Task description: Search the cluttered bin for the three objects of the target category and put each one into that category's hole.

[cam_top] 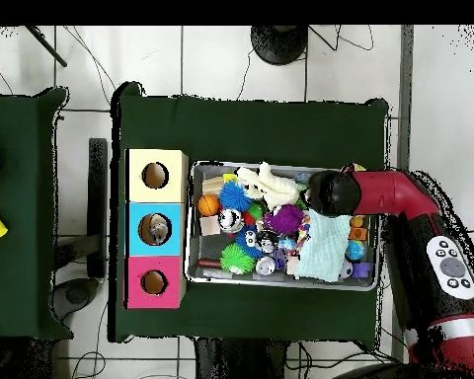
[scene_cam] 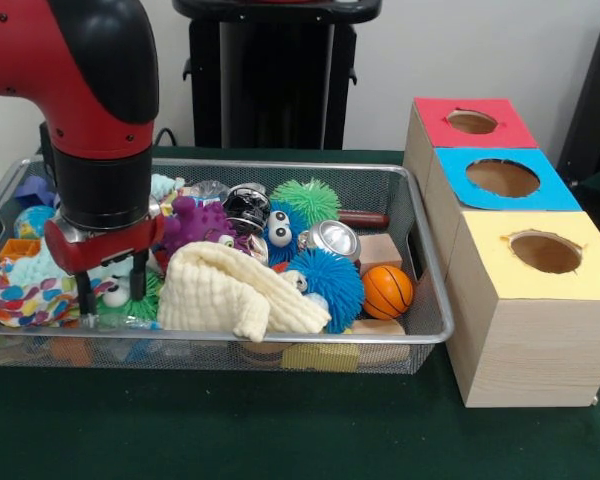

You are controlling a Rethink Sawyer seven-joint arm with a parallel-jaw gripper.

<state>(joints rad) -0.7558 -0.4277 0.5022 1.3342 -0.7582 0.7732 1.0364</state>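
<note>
The tool hangs with fingers apart and empty at the bin's left end. Lower it slowly; one clear bottle glints near the far wall.

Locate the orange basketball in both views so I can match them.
Front view: the orange basketball sits at the bin's right end, near its front rim, beside the blue spiky ball.
Overhead view: the basketball is at the bin's left end, near the upper corner.
Shared landmark: the yellow-topped box, right next to the ball's end of the bin.
</note>
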